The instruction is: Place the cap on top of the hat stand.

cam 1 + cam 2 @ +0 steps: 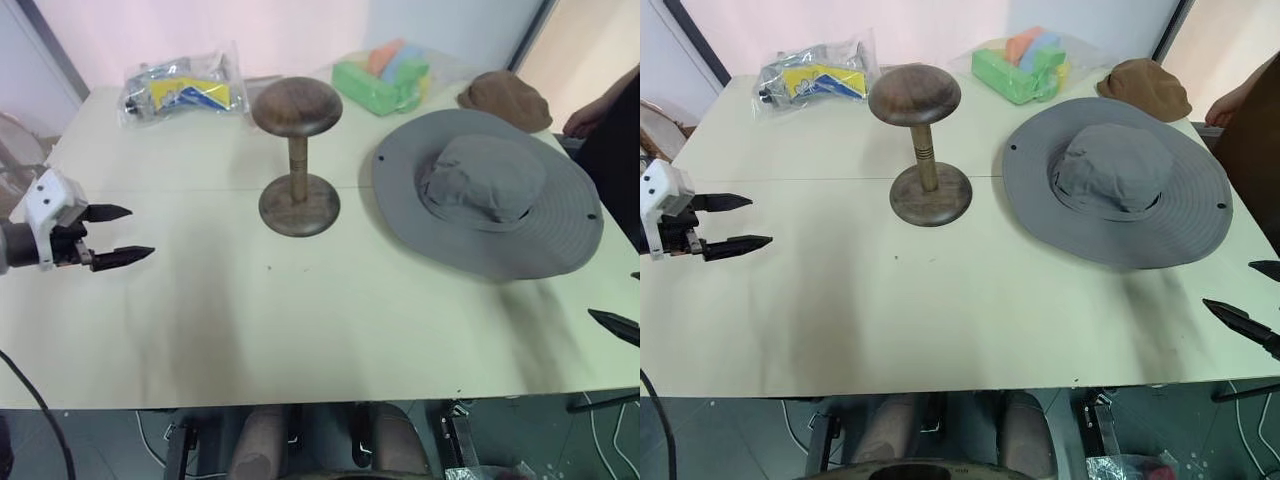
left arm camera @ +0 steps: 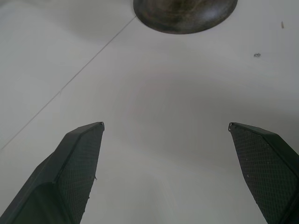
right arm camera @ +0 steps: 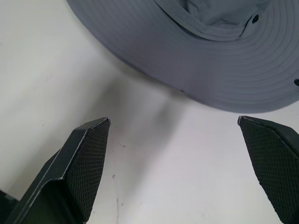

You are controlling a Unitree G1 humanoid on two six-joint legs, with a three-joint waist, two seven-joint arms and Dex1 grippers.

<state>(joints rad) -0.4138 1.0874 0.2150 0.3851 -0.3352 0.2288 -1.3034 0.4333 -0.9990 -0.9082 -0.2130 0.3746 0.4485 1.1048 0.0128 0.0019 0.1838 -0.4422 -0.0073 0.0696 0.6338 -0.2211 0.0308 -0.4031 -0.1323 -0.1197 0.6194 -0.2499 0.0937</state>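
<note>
Left eye view, from my left: my left gripper [image 1: 125, 235] hovers empty over the table [image 1: 300, 320], jaws wide. Next comes the hat stand [image 1: 297, 160], upright, then the cap [image 1: 487, 190] flat beside it. My right gripper [image 3: 175, 126] is spread wide, empty, near the brim. I read no writing anywhere.

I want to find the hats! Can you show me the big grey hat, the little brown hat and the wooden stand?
cap [image 1: 1118, 180]: right eye view, on its soft crown.
small brown flat cap [image 1: 1145, 87]: right eye view, on its top.
hat stand [image 1: 297, 106]: left eye view, on its domed top.
</note>
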